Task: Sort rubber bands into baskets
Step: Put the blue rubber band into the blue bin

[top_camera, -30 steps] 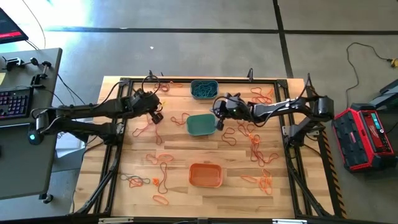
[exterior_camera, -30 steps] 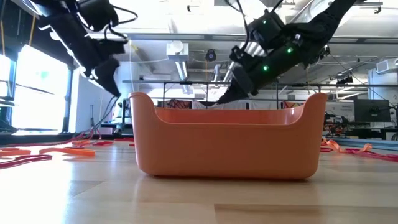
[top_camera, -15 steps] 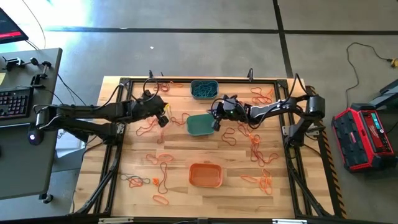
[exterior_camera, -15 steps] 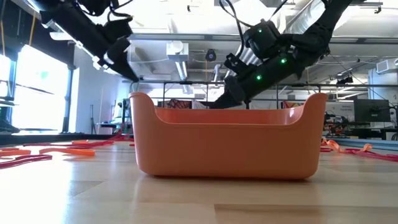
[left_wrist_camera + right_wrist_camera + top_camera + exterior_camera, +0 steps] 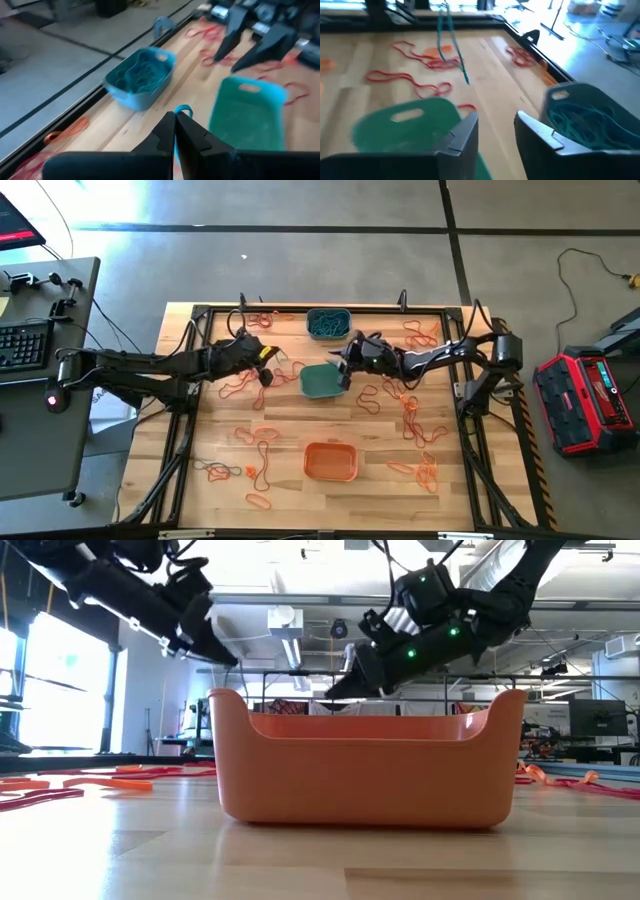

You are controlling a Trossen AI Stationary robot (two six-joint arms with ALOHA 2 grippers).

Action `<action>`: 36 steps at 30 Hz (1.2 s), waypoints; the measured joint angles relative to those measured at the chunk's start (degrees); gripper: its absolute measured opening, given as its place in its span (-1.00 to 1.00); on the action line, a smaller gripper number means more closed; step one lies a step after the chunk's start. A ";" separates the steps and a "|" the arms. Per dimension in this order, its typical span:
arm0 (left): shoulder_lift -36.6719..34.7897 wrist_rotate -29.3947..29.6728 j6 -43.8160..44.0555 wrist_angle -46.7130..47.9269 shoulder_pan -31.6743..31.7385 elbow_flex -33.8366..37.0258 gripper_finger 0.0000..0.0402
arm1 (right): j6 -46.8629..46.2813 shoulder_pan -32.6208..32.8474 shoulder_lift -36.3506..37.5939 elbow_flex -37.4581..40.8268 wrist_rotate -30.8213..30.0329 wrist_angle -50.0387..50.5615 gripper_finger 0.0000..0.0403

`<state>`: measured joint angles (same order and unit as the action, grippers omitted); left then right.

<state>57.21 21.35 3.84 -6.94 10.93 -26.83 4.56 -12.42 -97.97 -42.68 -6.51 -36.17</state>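
While left gripper (image 5: 176,131) pinches thin teal rubber band (image 5: 183,109), loop may snag between fingers; right gripper (image 5: 496,131) spread, empty, beside teal-green plastic basket (image 5: 322,380).

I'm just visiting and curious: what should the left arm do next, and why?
Probably carry its band on to the grey-blue basket and open there. The left fingers are shut on a blue-teal band, and that basket already holds bands of that colour.
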 joint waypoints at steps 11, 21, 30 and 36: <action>0.00 -5.59 -2.59 -4.83 -0.17 0.00 -1.00 | -6.97 1.66 -0.02 0.00 0.98 -1.31 -0.19; 2.31 -5.69 -2.60 -16.10 2.58 -0.02 -1.00 | -5.81 1.46 2.32 -0.02 0.21 -3.74 -0.19; 12.98 -12.32 -4.93 -18.27 6.81 -4.29 -1.00 | -5.71 1.15 2.73 -0.02 0.89 -4.79 -0.25; 20.74 -13.34 -9.07 -19.69 10.62 -11.54 -1.00 | -5.14 0.80 2.73 -0.02 0.50 -5.25 -0.34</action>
<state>77.95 8.01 -5.24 -26.63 21.55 -38.37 -0.58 -11.62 -95.24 -42.70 -6.01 -41.43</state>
